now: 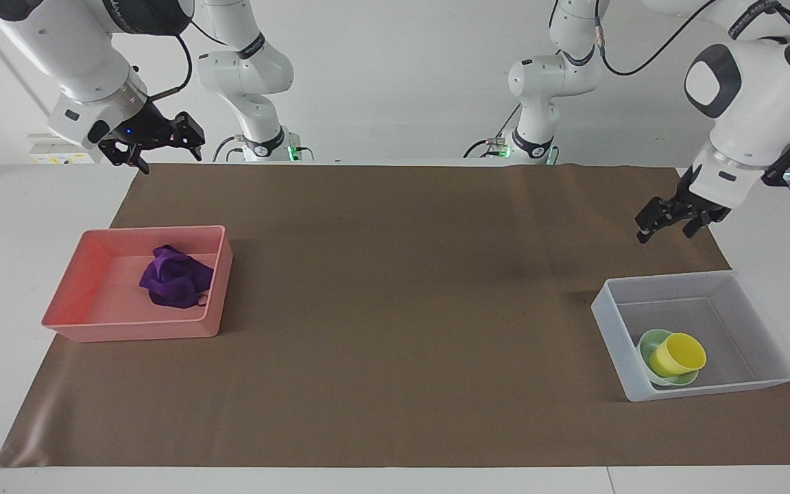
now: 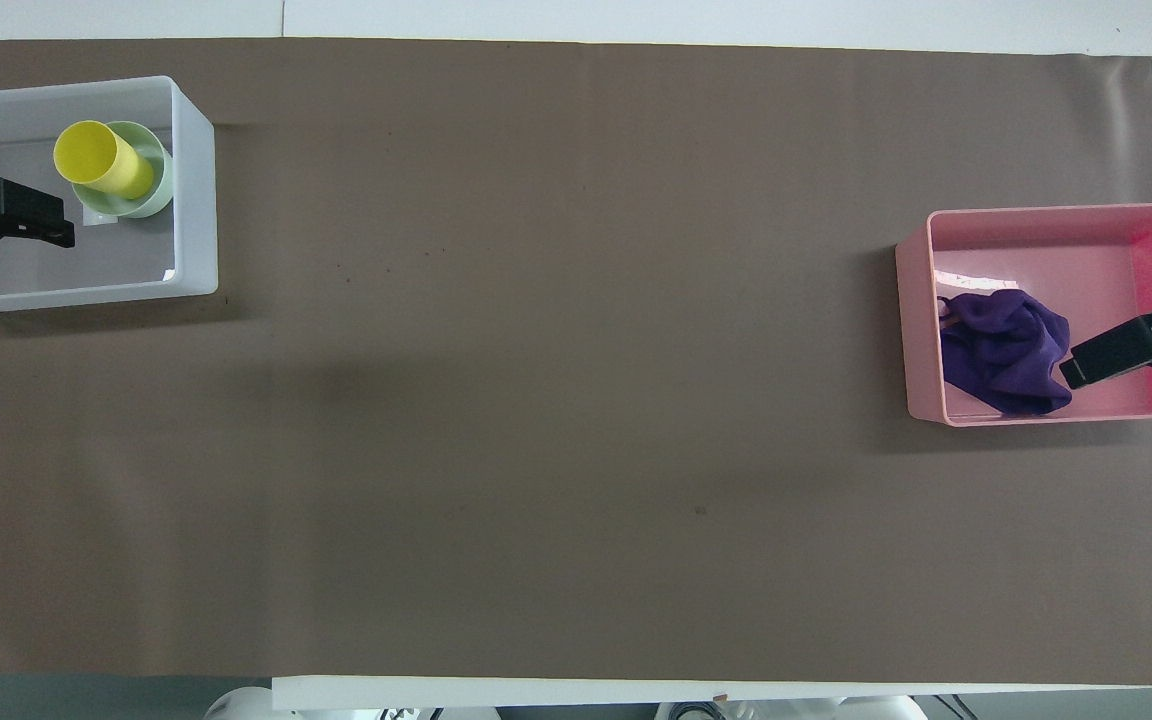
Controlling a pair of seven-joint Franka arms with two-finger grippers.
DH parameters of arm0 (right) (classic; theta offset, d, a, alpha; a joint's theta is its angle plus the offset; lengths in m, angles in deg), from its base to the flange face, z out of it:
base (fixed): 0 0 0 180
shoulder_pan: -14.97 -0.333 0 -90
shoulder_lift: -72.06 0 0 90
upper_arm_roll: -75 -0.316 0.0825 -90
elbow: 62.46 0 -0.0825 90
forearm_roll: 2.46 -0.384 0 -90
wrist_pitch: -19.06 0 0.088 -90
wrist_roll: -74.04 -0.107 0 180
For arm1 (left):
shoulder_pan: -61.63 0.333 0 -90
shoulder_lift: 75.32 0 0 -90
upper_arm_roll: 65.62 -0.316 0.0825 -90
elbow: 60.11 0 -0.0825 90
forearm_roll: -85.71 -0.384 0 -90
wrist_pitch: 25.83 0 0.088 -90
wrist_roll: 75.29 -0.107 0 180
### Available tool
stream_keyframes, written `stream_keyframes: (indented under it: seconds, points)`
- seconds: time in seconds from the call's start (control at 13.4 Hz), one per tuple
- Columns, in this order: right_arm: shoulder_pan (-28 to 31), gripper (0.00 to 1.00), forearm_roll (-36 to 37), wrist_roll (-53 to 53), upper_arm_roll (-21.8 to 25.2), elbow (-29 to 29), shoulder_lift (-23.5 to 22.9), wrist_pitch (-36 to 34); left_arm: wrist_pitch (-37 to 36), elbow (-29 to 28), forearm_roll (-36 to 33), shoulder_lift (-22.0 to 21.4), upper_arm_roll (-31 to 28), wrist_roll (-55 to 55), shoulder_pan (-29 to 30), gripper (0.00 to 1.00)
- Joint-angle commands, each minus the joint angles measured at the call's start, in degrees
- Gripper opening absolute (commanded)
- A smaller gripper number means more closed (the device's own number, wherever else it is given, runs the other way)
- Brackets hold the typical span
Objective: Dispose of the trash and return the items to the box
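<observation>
The yellow cup [image 1: 676, 355] lies tilted in the mint-green bowl [image 1: 649, 341] inside the translucent box [image 1: 613, 329] at the left arm's end of the table. In the overhead view the cup [image 2: 101, 160] and bowl [image 2: 154, 190] sit at the box's [image 2: 194, 200] corner farthest from the robots. My left gripper [image 1: 664, 232] is open and empty, raised well above the box; it also shows in the overhead view [image 2: 11, 215]. My right gripper [image 1: 158, 147] is open and empty, held high over the pink tray.
A pink tray [image 1: 73, 302] with a purple cloth [image 1: 174, 278] in it stands at the right arm's end of the table; both show in the overhead view, tray [image 2: 1036, 225] and cloth [image 2: 1001, 350]. A brown mat [image 1: 395, 309] covers the table.
</observation>
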Motion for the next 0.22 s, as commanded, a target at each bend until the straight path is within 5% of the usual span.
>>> stream_keyframes:
  seconds: [0.0,0.15]
  points:
    - [0.6,1.00,0.5,0.6,-0.5,-1.8,1.4,2.0,-7.5,5.3,-1.6,0.8,-0.5,-8.7,-0.4,1.00]
    - [0.6,1.00,0.5,0.6,-0.4,-2.1,1.4,2.9,-7.6,5.2,-1.3,0.2,-0.5,-9.9,-0.3,1.00]
